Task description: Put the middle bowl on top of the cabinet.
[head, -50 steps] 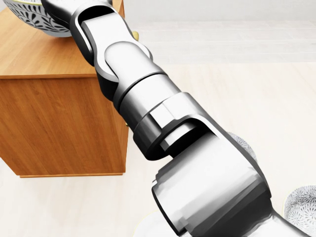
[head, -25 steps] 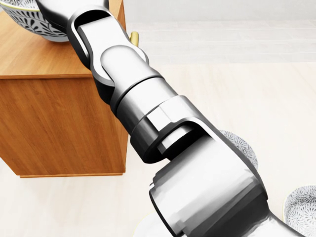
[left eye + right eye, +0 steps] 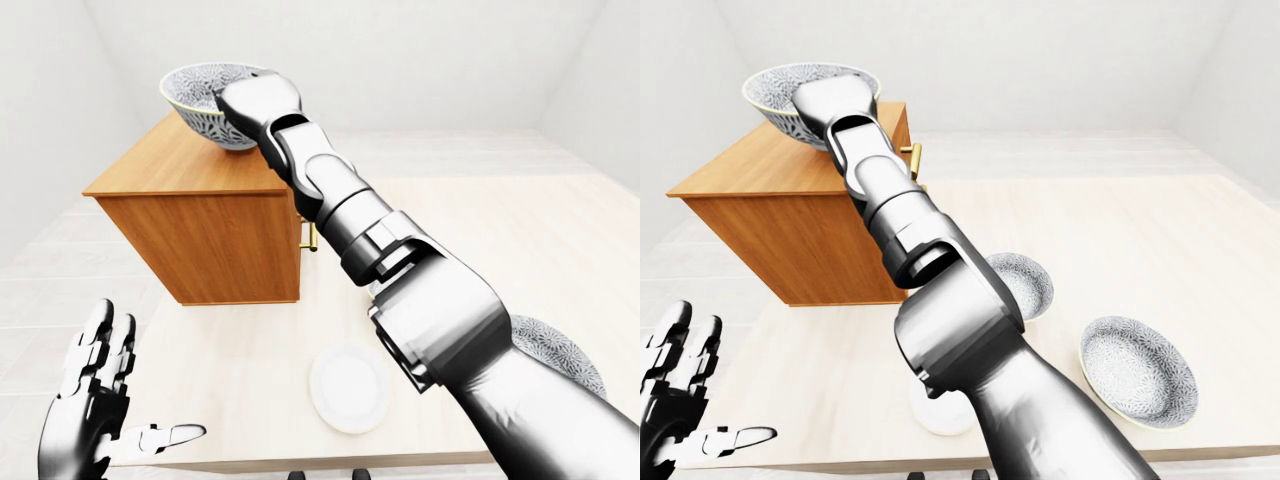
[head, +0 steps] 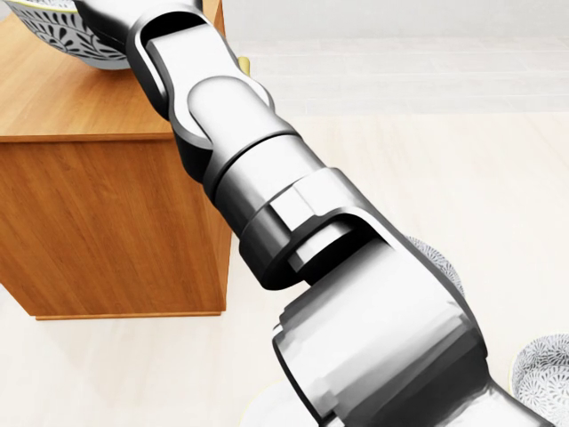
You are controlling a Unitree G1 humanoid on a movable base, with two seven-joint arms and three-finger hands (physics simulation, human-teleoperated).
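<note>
A patterned bowl (image 3: pixel 196 98) with a yellow rim sits at the top of the left-eye view, over the wooden cabinet's top (image 3: pixel 170 165). Its base is on or just above the wood; I cannot tell which. My right hand (image 3: pixel 232 104) is shut on the bowl's right rim, its fingers hidden inside the bowl. The right arm (image 4: pixel 267 205) crosses most of the head view, where only part of the bowl (image 4: pixel 53 36) shows at the top left. My left hand (image 3: pixel 140 385) hangs open at the bottom left with nothing in it.
The cabinet (image 3: pixel 790 235) stands on a pale table (image 3: pixel 1110 240) and has a brass handle (image 3: pixel 910 158) on its right side. A smaller patterned bowl (image 3: pixel 1028 282), a larger one (image 3: pixel 1138 370) and a white plate (image 3: pixel 348 388) rest on the table.
Half a second ago the right arm and bowl had dipped slightly left and down; now they are back up and to the right. The bowl stays in the hand.
</note>
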